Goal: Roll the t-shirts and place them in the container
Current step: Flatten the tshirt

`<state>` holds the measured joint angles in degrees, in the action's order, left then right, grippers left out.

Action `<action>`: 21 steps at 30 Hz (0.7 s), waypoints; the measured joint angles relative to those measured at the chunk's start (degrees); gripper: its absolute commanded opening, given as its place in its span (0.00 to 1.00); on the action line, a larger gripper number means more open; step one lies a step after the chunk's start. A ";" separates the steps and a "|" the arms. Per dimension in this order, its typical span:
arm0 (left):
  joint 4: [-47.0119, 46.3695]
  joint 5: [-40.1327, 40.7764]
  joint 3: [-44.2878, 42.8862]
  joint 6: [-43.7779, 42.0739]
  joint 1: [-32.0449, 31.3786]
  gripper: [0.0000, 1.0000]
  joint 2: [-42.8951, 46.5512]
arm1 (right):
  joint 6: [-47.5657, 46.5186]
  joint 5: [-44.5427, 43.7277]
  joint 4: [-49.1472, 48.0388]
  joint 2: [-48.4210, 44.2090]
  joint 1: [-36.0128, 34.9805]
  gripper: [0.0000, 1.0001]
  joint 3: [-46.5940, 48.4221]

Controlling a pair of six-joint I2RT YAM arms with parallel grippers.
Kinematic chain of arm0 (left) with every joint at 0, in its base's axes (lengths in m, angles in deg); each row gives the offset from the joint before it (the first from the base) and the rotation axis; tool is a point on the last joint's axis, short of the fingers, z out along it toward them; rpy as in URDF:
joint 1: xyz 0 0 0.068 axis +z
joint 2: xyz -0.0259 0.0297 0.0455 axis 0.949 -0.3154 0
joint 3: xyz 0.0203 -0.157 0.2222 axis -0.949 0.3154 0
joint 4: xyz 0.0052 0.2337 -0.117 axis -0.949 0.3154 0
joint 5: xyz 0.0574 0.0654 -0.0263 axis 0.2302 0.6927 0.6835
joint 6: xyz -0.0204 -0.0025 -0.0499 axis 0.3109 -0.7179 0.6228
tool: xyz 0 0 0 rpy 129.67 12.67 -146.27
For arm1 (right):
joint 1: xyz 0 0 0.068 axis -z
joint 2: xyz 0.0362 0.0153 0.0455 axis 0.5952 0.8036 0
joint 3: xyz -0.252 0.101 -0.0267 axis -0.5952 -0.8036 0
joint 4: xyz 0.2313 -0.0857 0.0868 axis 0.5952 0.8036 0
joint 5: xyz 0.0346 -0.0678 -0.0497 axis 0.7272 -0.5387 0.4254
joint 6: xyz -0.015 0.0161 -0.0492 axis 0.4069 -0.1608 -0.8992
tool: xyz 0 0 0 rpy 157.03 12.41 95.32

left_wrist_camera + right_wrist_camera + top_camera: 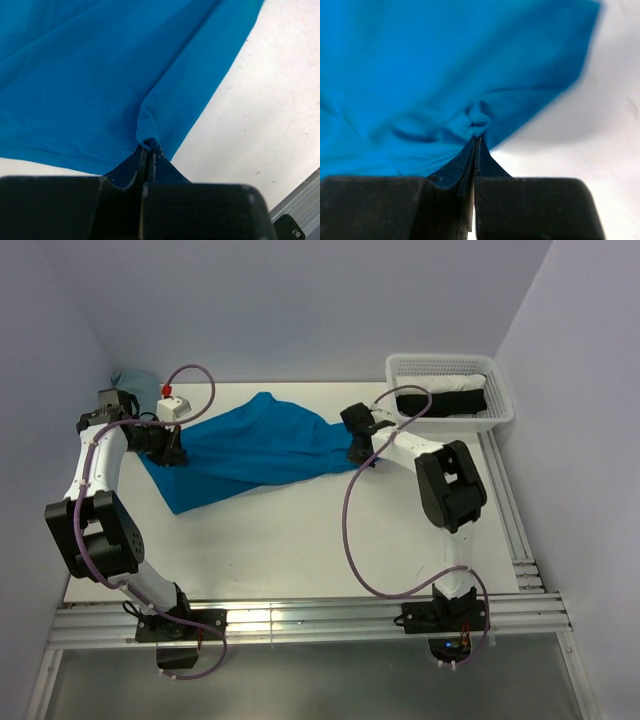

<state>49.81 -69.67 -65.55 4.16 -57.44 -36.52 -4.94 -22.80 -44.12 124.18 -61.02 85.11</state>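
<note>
Across the table [300, 540], blue t-shirt [250, 445] spread out, left gripper [148, 148] and right gripper [476, 138] both pinching its fabric (basket [440, 359] far right)

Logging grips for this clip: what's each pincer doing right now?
Left pincer: shut on the blue t-shirt.
Right pincer: shut on the blue t-shirt.

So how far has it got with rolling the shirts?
Not done yet: a white roll and a black roll lie in the basket. In hand: the left gripper and right gripper are both shut on the blue t-shirt, which lies spread and rumpled on the table. Left: this shirt is not yet rolled at all.
</note>
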 measured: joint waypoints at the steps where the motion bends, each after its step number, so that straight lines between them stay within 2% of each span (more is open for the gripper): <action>1: -0.11 0.42 0.00 0.02 0.02 0.00 0.00 | 0.02 -0.09 -0.15 -1.36 -0.04 0.00 -2.40; 6: -0.55 2.69 0.09 -0.31 0.55 0.00 0.00 | 1.73 -0.90 -1.88 -14.51 -2.43 0.00 -16.83; 10: -0.55 4.94 0.39 -1.49 2.58 0.00 0.02 | 5.01 -2.43 -2.32 -25.24 -9.88 0.00 -23.65; 14: -0.33 7.63 1.64 -3.98 5.46 0.00 0.15 | 9.44 -3.50 -3.32 -25.90 -21.24 0.00 -24.37; 18: 0.42 10.29 2.95 -6.43 8.24 0.00 0.22 | 12.09 -1.92 -4.44 -22.69 -28.41 0.01 -24.68; 21: 0.61 11.65 3.10 -7.52 10.99 0.00 0.22 | 12.46 0.07 -5.55 -21.49 -29.64 0.26 -25.22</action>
<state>50.42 -58.02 -62.45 -3.36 -46.45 -36.30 7.52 -22.74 -49.67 102.69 -90.66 59.89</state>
